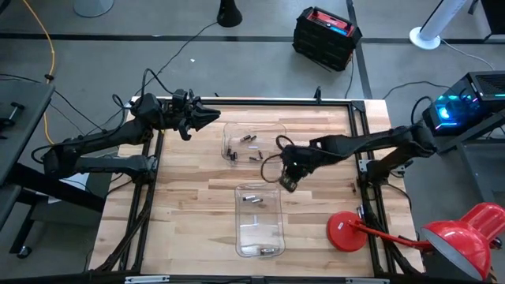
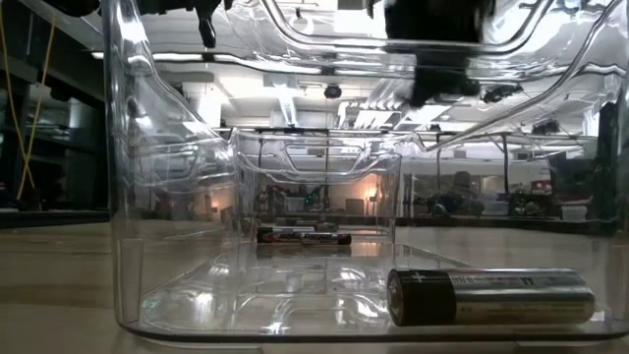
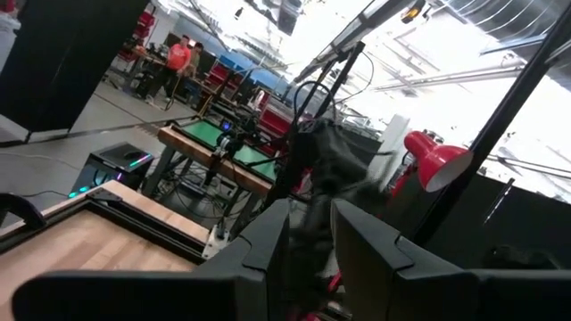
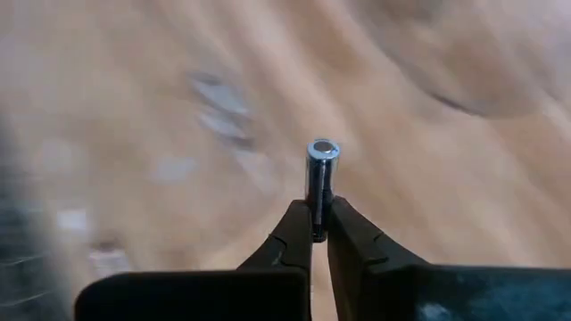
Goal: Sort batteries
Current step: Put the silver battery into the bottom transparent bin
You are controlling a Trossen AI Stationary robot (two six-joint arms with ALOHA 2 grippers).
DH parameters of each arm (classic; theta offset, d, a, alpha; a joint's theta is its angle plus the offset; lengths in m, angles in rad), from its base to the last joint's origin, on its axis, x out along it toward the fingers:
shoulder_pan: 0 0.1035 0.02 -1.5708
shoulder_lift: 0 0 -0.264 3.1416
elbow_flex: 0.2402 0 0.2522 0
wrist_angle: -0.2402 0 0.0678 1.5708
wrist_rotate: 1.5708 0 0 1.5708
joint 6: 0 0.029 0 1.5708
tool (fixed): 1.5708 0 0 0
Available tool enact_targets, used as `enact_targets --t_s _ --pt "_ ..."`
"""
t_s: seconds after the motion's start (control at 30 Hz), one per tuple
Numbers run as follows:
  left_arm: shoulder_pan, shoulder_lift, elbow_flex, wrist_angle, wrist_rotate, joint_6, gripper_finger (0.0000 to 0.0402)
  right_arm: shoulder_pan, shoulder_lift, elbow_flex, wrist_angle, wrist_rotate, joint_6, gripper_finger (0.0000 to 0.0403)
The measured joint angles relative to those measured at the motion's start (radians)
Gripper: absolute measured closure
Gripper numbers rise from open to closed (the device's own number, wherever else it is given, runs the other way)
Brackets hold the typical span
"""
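My right tool (image 4: 318,234) is clamped on one small silvery battery (image 4: 321,171), held end-up over the wooden bench (image 1: 316,213) between two clear trays. The far tray (image 1: 276,130) holds several loose batteries (image 1: 251,140); the near tray (image 1: 241,237) holds a few more (image 1: 252,198). My left tool (image 1: 207,117) waits at the bench's far left, its fingers close together.

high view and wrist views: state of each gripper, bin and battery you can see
right gripper: shut on a battery, between the two bins
left gripper: raised at the table's far left edge, holding nothing
far bin: open-topped, several loose batteries inside
near bin: open-topped, a few batteries inside
red lamp: near right corner
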State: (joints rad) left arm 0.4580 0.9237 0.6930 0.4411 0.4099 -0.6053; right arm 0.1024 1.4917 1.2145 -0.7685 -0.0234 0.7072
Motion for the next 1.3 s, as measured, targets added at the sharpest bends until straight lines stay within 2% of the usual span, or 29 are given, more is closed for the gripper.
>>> enact_targets --t_s 0.13,0.23,0.33,0.53,0.67,0.87,0.93,1.03,1.13,1.3 --pt "0.000 0.001 0.000 -0.011 0.000 0.006 0.0323 0.090 0.022 0.034 0.281 -0.050 0.000 0.0402" --pt "0.000 0.001 0.000 -0.023 -0.001 0.005 0.0323 0.134 0.057 0.036 0.409 0.000 0.026 0.0393" --pt "0.000 0.001 0.000 -0.030 -0.001 0.005 0.0323 0.148 0.102 0.035 0.408 0.021 0.120 0.0365" --pt "0.000 0.001 0.000 -0.033 -0.001 0.005 0.0323 0.167 0.147 0.035 0.393 -0.069 0.168 0.0271" --pt "0.000 0.001 0.000 -0.034 -0.001 0.012 0.0323 0.166 0.117 0.035 0.237 -0.119 0.206 0.0232" --pt "0.000 0.001 0.000 -0.034 -0.001 0.017 0.0323 0.204 0.090 0.027 -0.336 -0.017 0.432 0.0233" --pt "0.000 0.001 0.000 -0.034 -0.001 0.031 0.0323 0.223 0.090 -0.010 -0.446 -0.006 0.483 0.0236" --pt "0.000 0.001 0.000 -0.034 -0.011 0.049 0.0323 0.230 0.092 -0.115 -0.487 -0.028 0.568 0.0238" --pt "0.000 0.001 0.000 -0.034 -0.032 0.050 0.0323 0.209 0.092 -0.251 -0.430 -0.075 0.607 0.0238" --pt "0.000 0.001 0.000 -0.034 -0.037 0.052 0.0323 0.125 0.093 -0.426 -0.433 -0.172 0.635 0.0238"
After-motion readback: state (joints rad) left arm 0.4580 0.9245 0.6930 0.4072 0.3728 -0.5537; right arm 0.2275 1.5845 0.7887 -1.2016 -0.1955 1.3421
